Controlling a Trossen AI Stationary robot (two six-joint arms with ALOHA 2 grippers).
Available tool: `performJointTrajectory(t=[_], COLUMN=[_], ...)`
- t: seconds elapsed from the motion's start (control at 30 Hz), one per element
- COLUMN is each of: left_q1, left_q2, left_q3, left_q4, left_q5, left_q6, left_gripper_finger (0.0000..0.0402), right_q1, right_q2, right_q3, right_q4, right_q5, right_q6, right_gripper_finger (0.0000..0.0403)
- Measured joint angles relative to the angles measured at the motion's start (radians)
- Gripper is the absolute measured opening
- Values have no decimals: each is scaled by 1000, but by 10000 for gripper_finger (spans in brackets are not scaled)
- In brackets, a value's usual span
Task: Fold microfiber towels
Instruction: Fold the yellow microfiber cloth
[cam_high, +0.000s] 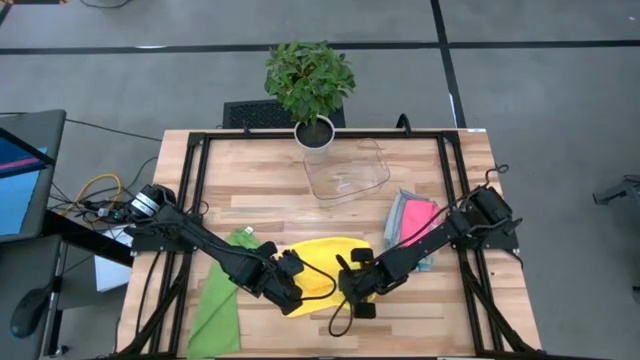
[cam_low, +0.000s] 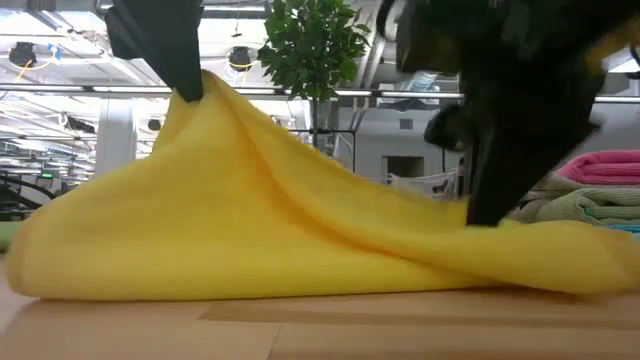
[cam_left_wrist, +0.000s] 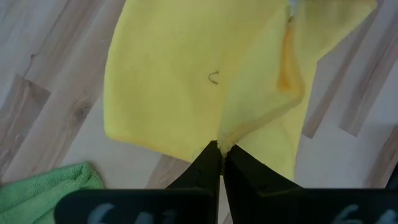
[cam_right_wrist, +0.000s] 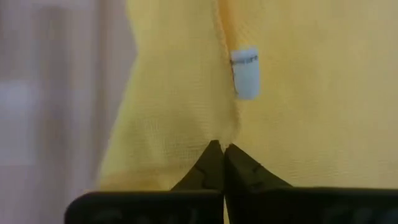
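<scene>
A yellow microfiber towel (cam_high: 322, 258) lies near the table's front middle. Its left part is raised into a peak (cam_low: 200, 95), and the rest spreads over the wood (cam_low: 300, 270). My left gripper (cam_high: 303, 292) is shut on the peak, well above the table. My right gripper (cam_high: 349, 291) is shut on the towel's low right part (cam_low: 487, 222), just beside a white label (cam_right_wrist: 245, 71). A green towel (cam_high: 222, 295) lies flat at the front left. Folded pink and grey towels (cam_high: 415, 225) are stacked at the right. My left gripper pinches a gathered bit of the yellow towel's edge (cam_left_wrist: 222, 138) between its two fingertips, coming slantwise from above. The cloth hangs from the pinch like a tent, sloping down to the table on both sides. My right gripper pinches the towel at a hemmed seam (cam_right_wrist: 225, 138) just below the white label, fingers slanting steeply down. The cloth here stays low, at or close to the table top; one layer or several, I cannot tell.
A clear plastic tray (cam_high: 345, 170) stands at the far middle, with a potted plant (cam_high: 310, 85) behind it at the far edge. Bare wood shows along the front edge (cam_low: 320, 325) and between the tray and the yellow towel.
</scene>
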Motion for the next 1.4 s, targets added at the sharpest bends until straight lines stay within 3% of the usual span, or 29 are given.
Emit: performJointTrajectory(t=[0.13,0.33,0.53,1.13,1.4], left_q1=[2,4,13,24,27], left_q2=[0,0,0,0,0], left_q3=[0,0,0,0,0], left_q4=[0,3,3,3,3], left_q5=[27,22,22,23,21], left_q6=[-1,-11,-16,-15,-12], left_gripper_finger=[4,4,4,4,4], right_q1=[16,27,22,71,69], right_q2=[-63,-180,-242,-181,-181], right_q3=[3,2,-1,-3,-3], right_q4=[-35,-133,-210,-110,-97], right_q5=[5,58,90,92,92], right_q6=[18,15,22,36,29], right_gripper_finger=[29,10,23,22,58])
